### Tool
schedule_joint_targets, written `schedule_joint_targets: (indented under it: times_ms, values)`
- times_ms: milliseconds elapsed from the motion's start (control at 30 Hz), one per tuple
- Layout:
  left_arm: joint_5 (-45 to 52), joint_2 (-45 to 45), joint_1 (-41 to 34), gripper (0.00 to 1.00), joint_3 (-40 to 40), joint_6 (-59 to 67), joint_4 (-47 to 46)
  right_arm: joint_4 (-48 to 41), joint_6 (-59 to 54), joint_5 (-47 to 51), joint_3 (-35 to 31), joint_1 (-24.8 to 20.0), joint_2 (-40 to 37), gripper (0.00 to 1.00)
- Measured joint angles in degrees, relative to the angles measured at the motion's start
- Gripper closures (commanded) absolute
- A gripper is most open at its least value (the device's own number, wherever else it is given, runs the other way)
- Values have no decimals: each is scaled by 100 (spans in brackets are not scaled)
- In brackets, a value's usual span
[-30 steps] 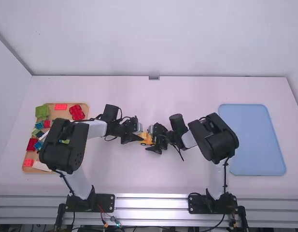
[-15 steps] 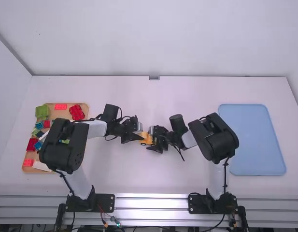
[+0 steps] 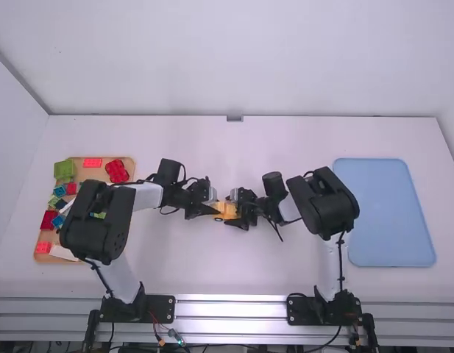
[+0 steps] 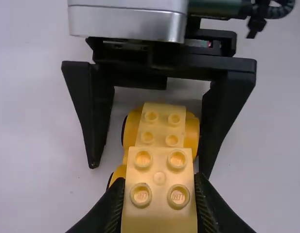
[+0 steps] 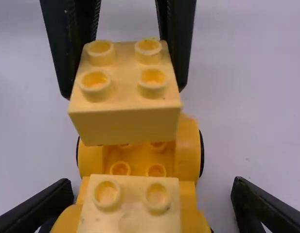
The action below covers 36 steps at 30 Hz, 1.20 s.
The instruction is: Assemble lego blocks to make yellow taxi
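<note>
Holding yellow block point(image 5: 125, 97) by its sides in left pincer point(image 4: 159, 177), studs up, over one end of car base point(image 5: 188, 155). Right pincer point(image 5: 150, 182) spread wide, one finger each side of the base's other end, with small block point(image 5: 128, 206) between, on the base. Looks like placing or pressing the held block onto the base.

Main risk: pushing down with base unclamped in right pincer. Could roll or skid on wheel point(image 5: 202, 153), or tip up at the right pincer's end. Next: stud mismatch under left pincer, from a small offset or tilt in the grip; likely to end cocked or half seated. Also possible: block riding up between left fingers under load, or fingers snagging on the raised yellow sides beneath. Closing right pincer off-centre could shove the base askew.

Hard to read: underside of held block, so can't tell contact from a small gap below left pincer. Base cut off at the right pincer's end in right wrist view. In high view, base mostly tucked between both pincers. Tray point(image 3: 89, 173) out beyond left pincer, partly hidden behind left arm point(image 3: 101, 213).
</note>
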Motion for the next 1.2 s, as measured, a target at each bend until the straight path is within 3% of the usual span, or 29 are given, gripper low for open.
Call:
schedule_joint_targets:
  times_ms: [200,400,500,1100,1167,1200]
  values:
    - [-7,2,0,98,2,26,42,-9,-26,-293,66,-90,98,20]
    - [0,138,0,98,0,26,118,-74,-26,-372,66,-90,101,40]
    - [0,262,0,98,0,28,197,-101,-37,-376,66,-83,98,44]
    - [17,417,-168,98,-7,28,570,-330,-328,-535,83,-136,101,43]
    - [-7,417,-177,84,-7,-4,584,-328,-330,-529,83,-138,101,43]
    - [-13,420,-177,66,-7,-22,579,-323,-306,-527,83,-138,98,43]
